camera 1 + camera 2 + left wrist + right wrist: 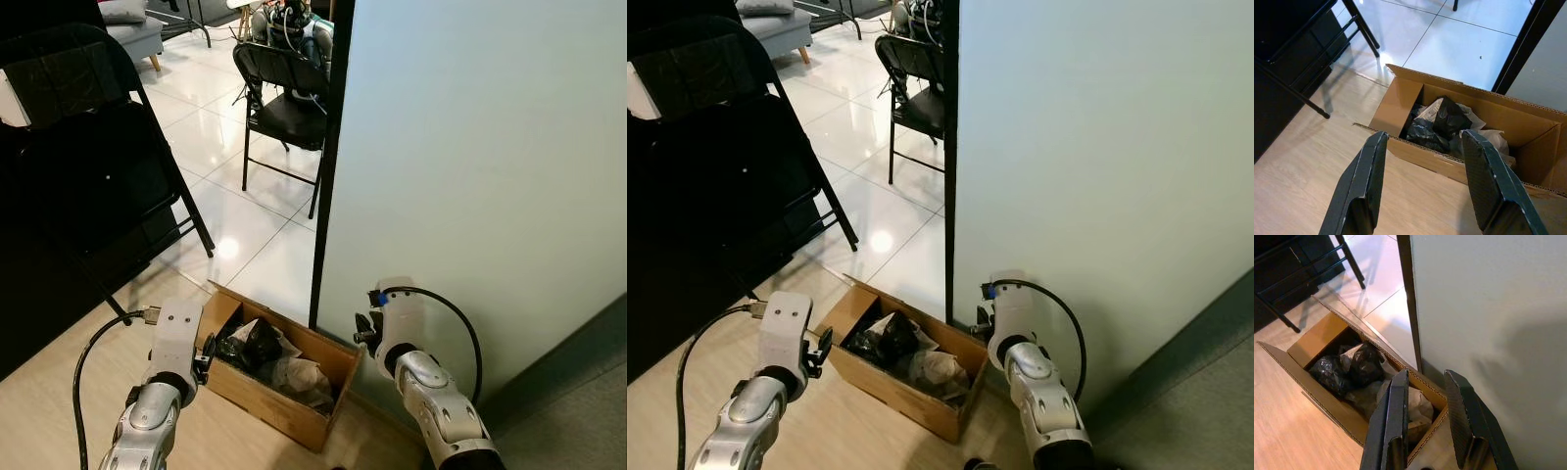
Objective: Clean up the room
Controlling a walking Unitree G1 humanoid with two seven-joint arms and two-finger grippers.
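Observation:
An open cardboard box (277,409) lies on the wooden floor against the foot of a pale wall panel. Inside it are crumpled black plastic bags (251,342) and crumpled pale paper (300,376). My left gripper (1425,138) hovers at the box's left end, above its near long wall (1420,155). Its fingers (1362,186) are open wide with nothing between them. My right gripper (1427,377) hangs over the box's right end (1422,411), close to the panel. It stands open with a narrower gap and holds nothing.
A pale wall panel (470,166) with a dark vertical post (327,176) rises right behind the box. A large black folding chair (93,166) stands at the left. Another black chair (284,103) sits farther back on the shiny tiled floor (245,225).

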